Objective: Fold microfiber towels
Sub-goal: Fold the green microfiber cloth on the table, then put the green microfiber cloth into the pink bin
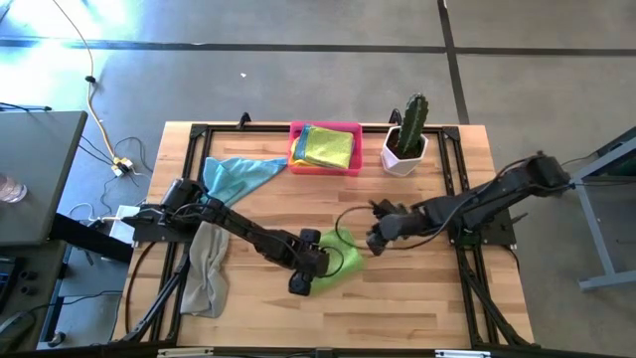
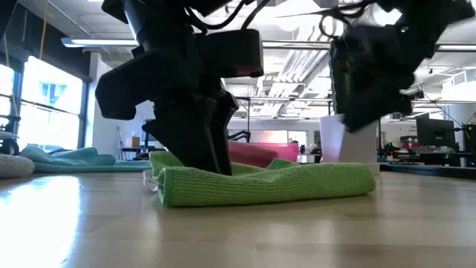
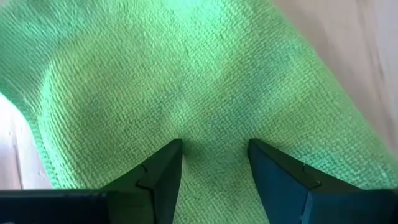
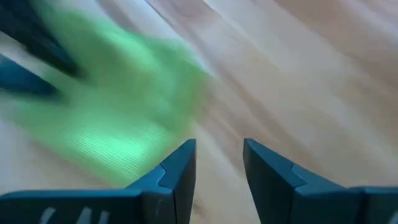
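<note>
Lime green towel [image 1: 343, 261] lies folded near table [image 1: 417, 308] centre, partly hidden under left gripper [image 3: 213, 149], whose spread fingers press into the cloth w/o pinching it. Right gripper [image 4: 217, 152] hovers just beside towel's edge, fingers apart, empty. Grey towel [image 1: 207, 270] and light blue towel [image 1: 238, 176] lie well apart from it.

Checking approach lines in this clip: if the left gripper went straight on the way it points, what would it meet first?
The lime green towel: the left gripper points down with open fingers already at its surface.
</note>
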Motion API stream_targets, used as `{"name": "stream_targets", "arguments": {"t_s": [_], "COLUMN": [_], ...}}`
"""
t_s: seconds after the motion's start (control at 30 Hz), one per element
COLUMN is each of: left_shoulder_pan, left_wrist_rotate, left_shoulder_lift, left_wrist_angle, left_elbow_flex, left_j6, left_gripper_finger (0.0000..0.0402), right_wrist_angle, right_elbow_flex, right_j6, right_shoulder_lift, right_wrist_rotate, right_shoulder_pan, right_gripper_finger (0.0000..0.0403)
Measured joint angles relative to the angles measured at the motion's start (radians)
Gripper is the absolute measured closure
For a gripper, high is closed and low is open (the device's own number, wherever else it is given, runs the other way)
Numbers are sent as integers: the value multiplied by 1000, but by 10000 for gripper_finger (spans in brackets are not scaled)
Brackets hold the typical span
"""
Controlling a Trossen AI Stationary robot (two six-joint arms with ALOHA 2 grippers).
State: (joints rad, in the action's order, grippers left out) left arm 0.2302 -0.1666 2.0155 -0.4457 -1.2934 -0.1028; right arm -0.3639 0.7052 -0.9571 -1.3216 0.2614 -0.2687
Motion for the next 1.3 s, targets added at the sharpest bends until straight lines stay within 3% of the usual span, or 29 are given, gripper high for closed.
{"name": "stream_targets", "arguments": {"t_s": [0.1,0.2,0.33,0.43,0.57,0.67,0.73,0.87,1.0,1.3], "left_shoulder_pan": [2,1,1,0,-2,-7,-8,-8,-7,17], "left_wrist_rotate": [-3,-3,-7,-27,-95,-119,-114,-11,75,3], "left_shoulder_lift": [-1,-2,-2,-10,-35,-55,-86,-175,-328,-575], "left_wrist_angle": [8,7,17,-1,-3,-36,-143,-259,-170,319], "left_elbow_flex": [0,0,0,-22,-66,-86,-88,-55,65,566], "left_j6": [-15,-27,-25,11,80,134,164,193,106,-353], "left_gripper_finger": [225,225,225,225,225,225,225,225,225,225], "right_wrist_angle": [346,479,450,440,450,452,459,469,465,459], "right_elbow_flex": [-112,-140,-113,-104,-97,-97,-97,-97,-97,-97], "right_j6": [-11,-7,-8,-11,-58,-60,-58,-51,-2,175], "right_shoulder_lift": [23,-4,-42,-47,-42,-42,-42,-42,-42,-42], "right_wrist_rotate": [-6,4,-12,-104,-184,-184,-161,-40,28,73], "right_shoulder_pan": [0,1,19,30,19,-23,-58,-114,-139,-122], "right_gripper_finger": [275,258,211,180,168,167,167,167,167,167]}}
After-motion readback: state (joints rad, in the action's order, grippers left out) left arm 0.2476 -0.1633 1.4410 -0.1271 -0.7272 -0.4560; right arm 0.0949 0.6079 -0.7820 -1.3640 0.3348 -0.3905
